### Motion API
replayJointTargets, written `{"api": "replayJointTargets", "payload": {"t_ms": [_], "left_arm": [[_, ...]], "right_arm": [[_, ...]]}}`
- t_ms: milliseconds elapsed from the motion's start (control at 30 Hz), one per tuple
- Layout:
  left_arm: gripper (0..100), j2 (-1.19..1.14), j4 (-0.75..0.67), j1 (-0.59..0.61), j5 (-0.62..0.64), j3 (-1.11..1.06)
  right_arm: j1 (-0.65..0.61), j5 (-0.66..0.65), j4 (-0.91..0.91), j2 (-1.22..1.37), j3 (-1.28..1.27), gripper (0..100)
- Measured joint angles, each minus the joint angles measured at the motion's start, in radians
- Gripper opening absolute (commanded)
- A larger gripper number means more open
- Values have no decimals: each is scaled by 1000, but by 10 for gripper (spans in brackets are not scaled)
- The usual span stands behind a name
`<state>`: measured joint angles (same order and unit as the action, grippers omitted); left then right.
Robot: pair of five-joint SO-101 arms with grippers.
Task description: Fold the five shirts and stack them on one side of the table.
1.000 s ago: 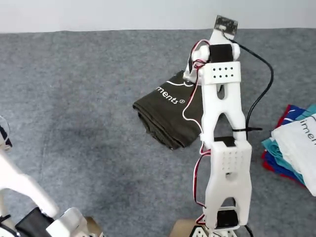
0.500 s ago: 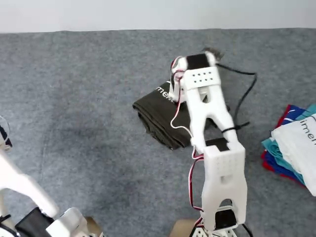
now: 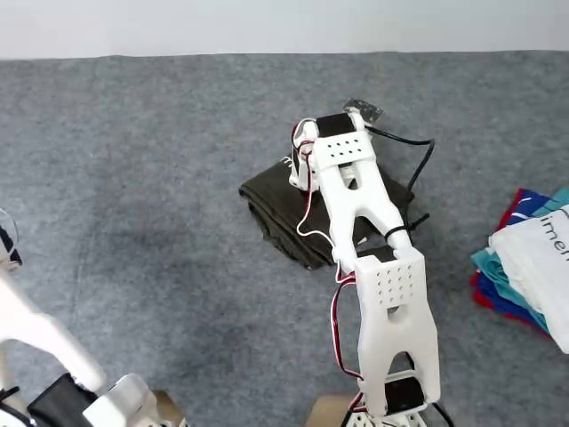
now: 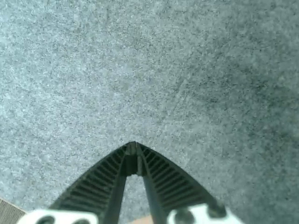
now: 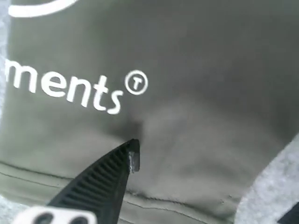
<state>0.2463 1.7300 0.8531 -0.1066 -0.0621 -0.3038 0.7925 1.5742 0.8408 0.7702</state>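
Over the grey felt worktop [image 3: 133, 160] in the high view, the white right arm [image 3: 356, 191] stretches across the dark olive folded shirt [image 3: 276, 213] at mid-worktop, and a stack of folded shirts [image 3: 533, 258], white on top, sits at the right edge. Left wrist view: the left claw [image 4: 135, 156] is clenched on nothing above bare felt. Right wrist view: the right claw [image 5: 205, 184] is released, one ribbed finger [image 5: 126, 161] tip-down on the olive shirt just beside its white lettering [image 5: 70, 88].

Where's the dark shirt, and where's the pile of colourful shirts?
dark shirt [image 3: 271, 209], high view, on its flat top near the corner.
pile of shirts [image 3: 538, 258], high view, on the white top shirt.
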Motion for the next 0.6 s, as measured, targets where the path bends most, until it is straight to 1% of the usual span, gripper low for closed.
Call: {"api": "replayJointTargets", "payload": {"t_ms": [167, 467, 600], "left_arm": [[3, 0, 0, 0, 0, 0], [3, 0, 0, 0, 0, 0], [3, 0, 0, 0, 0, 0]], "right_arm": [[0, 31, -23, 0, 0, 504], [0, 34, -38, 2, 0, 504], [18, 34, -38, 55, 0, 504]]}}
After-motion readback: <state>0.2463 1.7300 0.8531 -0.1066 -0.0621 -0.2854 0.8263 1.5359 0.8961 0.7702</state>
